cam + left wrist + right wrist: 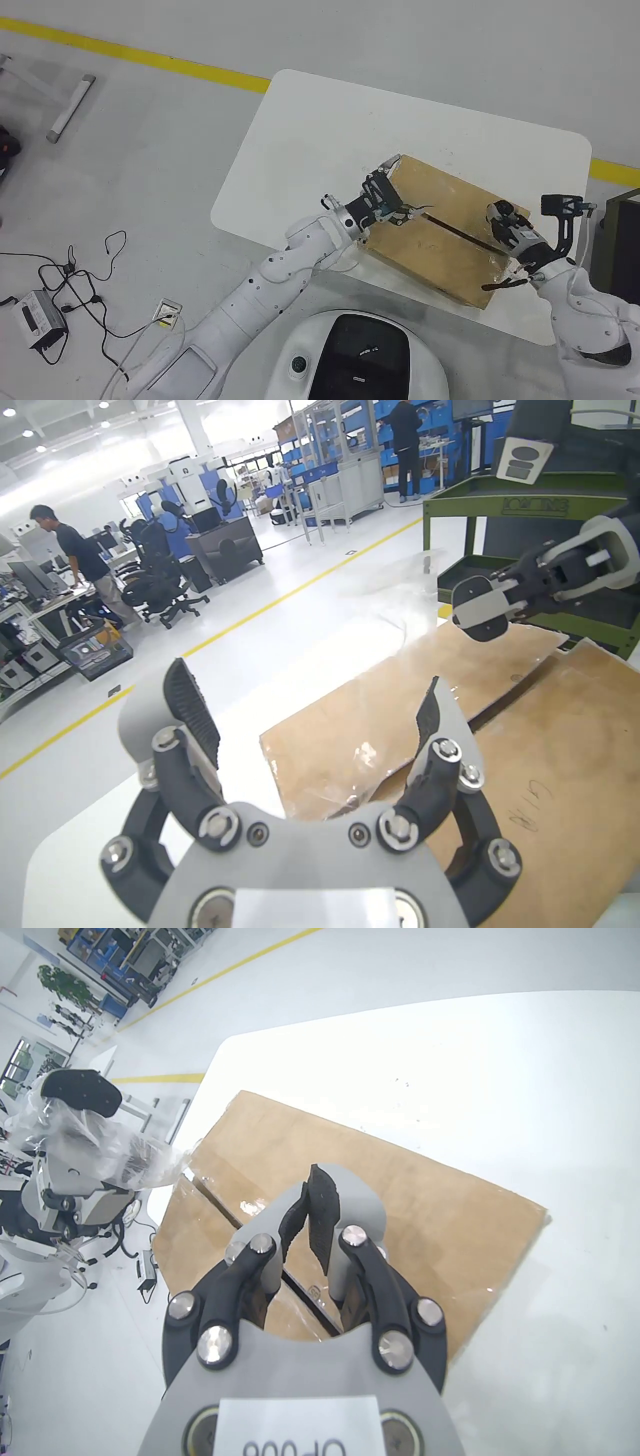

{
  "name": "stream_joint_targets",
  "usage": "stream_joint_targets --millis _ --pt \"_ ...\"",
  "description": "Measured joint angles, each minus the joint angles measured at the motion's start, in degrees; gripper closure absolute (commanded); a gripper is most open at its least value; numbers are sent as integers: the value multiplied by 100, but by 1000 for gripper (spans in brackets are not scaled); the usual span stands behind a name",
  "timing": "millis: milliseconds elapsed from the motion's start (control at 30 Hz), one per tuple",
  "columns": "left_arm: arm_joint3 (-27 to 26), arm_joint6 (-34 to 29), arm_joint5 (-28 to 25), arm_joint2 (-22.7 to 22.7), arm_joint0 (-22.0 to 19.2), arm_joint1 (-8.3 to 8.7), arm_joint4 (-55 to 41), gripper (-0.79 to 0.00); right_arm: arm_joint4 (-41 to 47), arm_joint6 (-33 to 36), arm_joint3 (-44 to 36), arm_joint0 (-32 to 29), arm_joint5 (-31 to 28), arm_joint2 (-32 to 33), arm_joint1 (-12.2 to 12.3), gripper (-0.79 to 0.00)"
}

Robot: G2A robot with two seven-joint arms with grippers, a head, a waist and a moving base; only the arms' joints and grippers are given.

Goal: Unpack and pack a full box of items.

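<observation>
The box (440, 225) lay on the table (330, 130), toward its near right part, with the left gripper (396, 208) over its left end, the right gripper (503, 224) over its right end, and a cart (622, 235) just beyond the table's right edge.

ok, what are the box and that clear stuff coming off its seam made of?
Box: brown cardboard, matte, with frayed, dented edges. Clear film: thin glossy plastic, probably packing tape, since it glints, wrinkles and shows the floor through it.

White arms (270, 275), grey gripper (305, 680) plates, black ribbed pads (192, 710), silver screws (217, 825)
</observation>
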Motion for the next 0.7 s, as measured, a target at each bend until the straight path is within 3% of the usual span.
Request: stream_joint_targets --millis 433,600,700 --pt "-322 -684 -1005 -282 181 81 -494 -785 171 -72 87 -80 -39 280 18 -182" --pt "-614 -1255 -1477 -672 403 155 -1244 -785 249 -76 85 -123 -92 262 16 -179" --pt "-773 -1960 -1603 -1044 537 186 -2256 -785 248 -95 102 -114 -105 175 10 -169"
